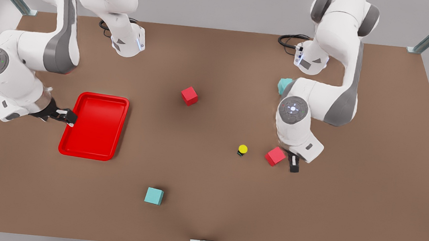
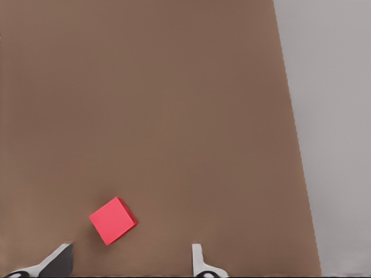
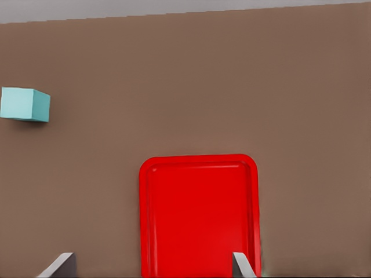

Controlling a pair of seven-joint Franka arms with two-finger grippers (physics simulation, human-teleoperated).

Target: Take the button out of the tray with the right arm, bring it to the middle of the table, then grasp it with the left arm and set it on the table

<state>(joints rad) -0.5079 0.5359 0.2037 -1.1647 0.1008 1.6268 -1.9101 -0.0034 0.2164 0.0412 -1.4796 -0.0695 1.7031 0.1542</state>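
The button (image 1: 242, 149), yellow cap up, stands on the brown table (image 1: 200, 175) right of centre in the front view, free of both grippers. The red tray (image 1: 104, 96) lies on the front view's left with nothing in it. My right gripper (image 1: 69, 117) hovers well above the table at the middle of the tray's left rim, open; in the right wrist view its fingertips (image 3: 62, 263) spread wide before the tray (image 3: 197, 158). My left gripper (image 1: 293, 164) is open and well above the table, just right of a red cube (image 1: 275, 156), a short way right of the button. In the left wrist view that cube (image 2: 113, 220) lies ahead of the fingertips (image 2: 199, 260).
A second red cube (image 1: 189, 95) sits mid-table toward the back. One teal cube (image 1: 154, 196) lies near the front edge, and another (image 1: 284, 85) is partly behind the left arm. The right wrist view shows a teal cube (image 3: 25, 104). The arm bases stand at the table's back.
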